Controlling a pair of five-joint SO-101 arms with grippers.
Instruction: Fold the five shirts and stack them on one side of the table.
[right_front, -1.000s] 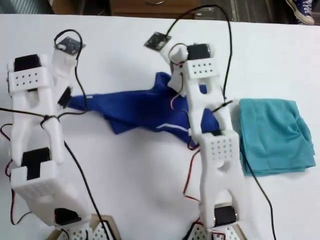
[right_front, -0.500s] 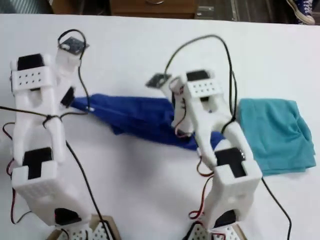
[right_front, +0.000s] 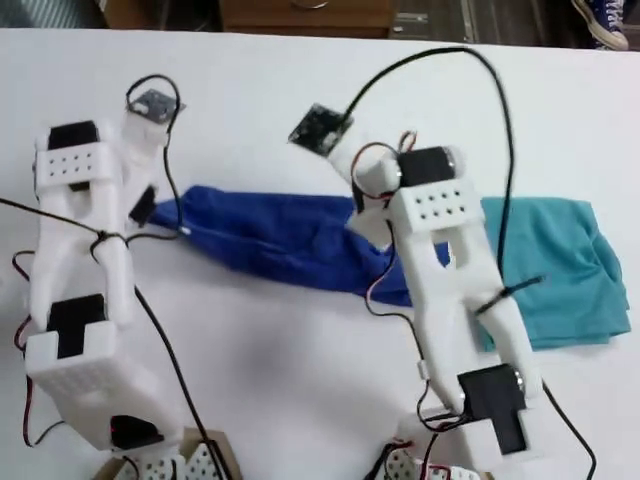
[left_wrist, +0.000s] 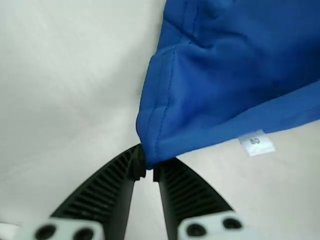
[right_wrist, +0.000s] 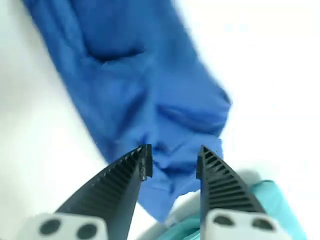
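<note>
Two shirts are laid on the table (right_front: 300, 380): one blue shirt (right_front: 280, 240), one folded teal shirt (right_front: 565, 265).
The blue shirt's corner is clamped by the left gripper (left_wrist: 148, 169); the right gripper (right_wrist: 172, 162) is held agape over its other end.

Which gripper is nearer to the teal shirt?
Right. The right gripper hangs open over the blue shirt, at its end beside the teal shirt; the left gripper is shut on its far corner.
</note>
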